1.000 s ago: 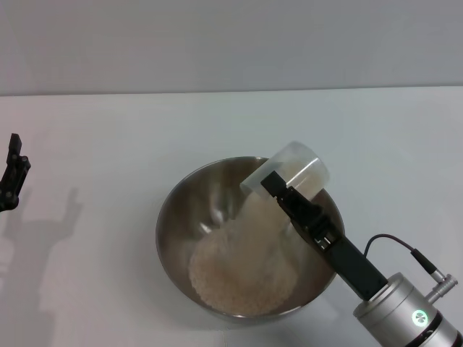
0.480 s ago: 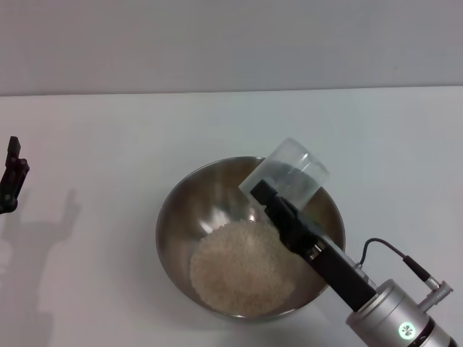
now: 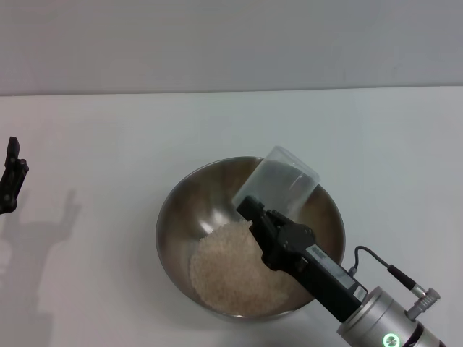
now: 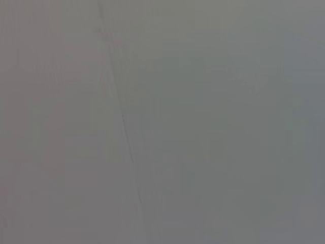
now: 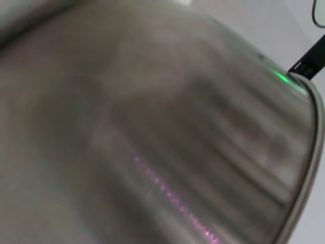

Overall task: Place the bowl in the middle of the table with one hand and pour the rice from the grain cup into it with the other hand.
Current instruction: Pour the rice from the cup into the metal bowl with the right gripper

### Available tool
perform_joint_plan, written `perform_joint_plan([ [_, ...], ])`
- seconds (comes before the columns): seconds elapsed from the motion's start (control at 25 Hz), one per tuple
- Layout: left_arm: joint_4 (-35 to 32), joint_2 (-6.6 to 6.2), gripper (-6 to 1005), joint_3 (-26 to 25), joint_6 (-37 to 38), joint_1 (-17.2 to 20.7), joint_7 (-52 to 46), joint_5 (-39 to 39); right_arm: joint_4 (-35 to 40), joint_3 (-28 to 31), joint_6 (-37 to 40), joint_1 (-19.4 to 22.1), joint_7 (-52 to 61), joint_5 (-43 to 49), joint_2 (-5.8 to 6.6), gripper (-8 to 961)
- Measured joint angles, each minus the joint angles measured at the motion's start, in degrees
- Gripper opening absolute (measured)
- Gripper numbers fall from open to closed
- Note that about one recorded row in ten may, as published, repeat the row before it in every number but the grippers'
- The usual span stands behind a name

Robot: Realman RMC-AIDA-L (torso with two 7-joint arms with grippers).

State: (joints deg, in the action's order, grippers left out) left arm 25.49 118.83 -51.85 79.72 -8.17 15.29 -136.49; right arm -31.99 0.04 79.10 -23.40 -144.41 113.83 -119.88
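Note:
The steel bowl (image 3: 176,211) stands on the white table (image 3: 108,137) near its middle. A pale heap of rice (image 3: 230,273) lies in the bowl's bottom. My right gripper (image 3: 262,217) is shut on the translucent grain cup (image 3: 281,183). It holds the cup tipped mouth-down over the bowl's far right side. The cup looks empty and no rice is falling. The right wrist view shows mostly the bowl's inner wall (image 5: 167,132) and its rim (image 5: 311,152). My left gripper (image 3: 11,181) is parked at the far left edge of the table.
The right arm's silver wrist (image 3: 383,325) and its cable (image 3: 376,260) are outside the bowl's near right rim. The left wrist view shows only a plain grey surface (image 4: 203,127).
The rice stream from the cup has stopped and the heap in the bowl has grown. The right gripper has turned the cup further over and shifted a little left. The left arm has barely moved.

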Motion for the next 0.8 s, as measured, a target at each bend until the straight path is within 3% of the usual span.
perform_joint_plan([
  [0.2,0.03,0.00,815,0.00,0.01,0.01,0.00,0.00,-1.97,1.33,1.91,0.15,8.18,-0.06,0.00,3],
  [0.44,0.04,0.00,815,0.00,0.01,-0.13,0.00,-0.02,-3.94,3.06,10.30,1.52,33.03,-0.44,0.00,3],
  [0.48,0.03,0.00,815,0.00,0.01,-0.18,0.00,-0.02,-4.42,4.12,13.30,2.35,43.33,-0.51,0.01,3],
  [0.52,0.03,0.00,815,0.00,0.01,-0.18,0.00,-0.02,-4.42,4.12,13.30,2.35,43.33,-0.51,0.01,3],
  [0.8,0.12,0.00,814,0.00,-0.01,-0.30,0.02,-0.10,-5.24,9.98,18.12,5.87,71.61,-0.70,0.33,2],
])
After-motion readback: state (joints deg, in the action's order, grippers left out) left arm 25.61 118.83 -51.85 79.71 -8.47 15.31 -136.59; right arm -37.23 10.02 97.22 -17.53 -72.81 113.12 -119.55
